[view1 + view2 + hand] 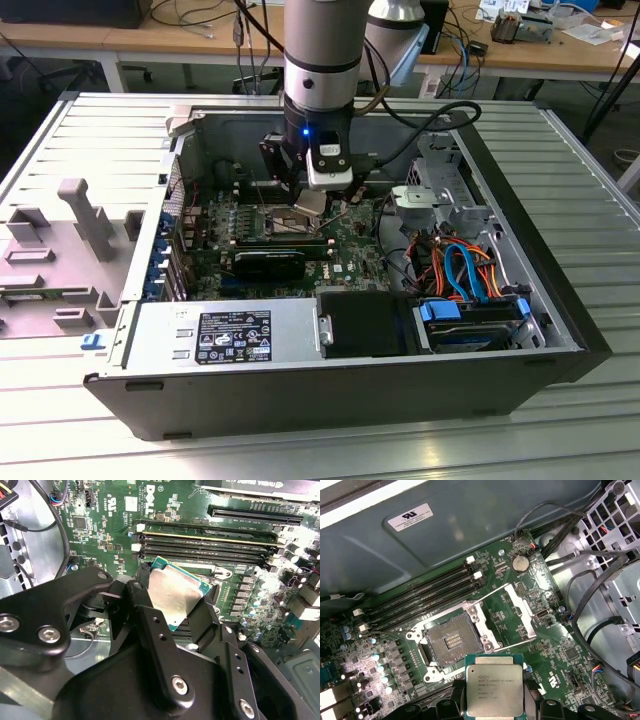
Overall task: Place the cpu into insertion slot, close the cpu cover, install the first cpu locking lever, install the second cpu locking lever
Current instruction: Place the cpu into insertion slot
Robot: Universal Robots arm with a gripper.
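In the upper middle of the exterior view, the arm (320, 60) is seen reaching down into an open computer case (560, 300), which is laid on a ribbed metal table (320, 455). The gripper (309, 208) is closed on the cpu (311, 203). The chip is held tilted above the green circuit board (350, 255), a little toward the exterior view's left of the middle of the case. A grey power supply (230, 335) is found in the lower left part of the case.

In the second wrist view, the cpu (175, 595) is clamped between two black fingers (145, 620), which are pressed on two opposite edges of it. Its dull silver top is turned toward the camera. The long black memory slots (205, 545) are seen on the board behind it.

In the first wrist view, the silver top of the cpu (493, 685) is shown with some print on it, and the gripper (493, 705) is closed around its sides. The insertion slot (451, 642) is seen near the chip but apart from it. The slot is not filled, and its dark centre with the small contacts is exposed. The cpu cover (520, 607) is swung open just beside the slot, and the green board can be seen through its square window. The chip is thus not yet placed in the slot, and the cover is not yet closed over it.
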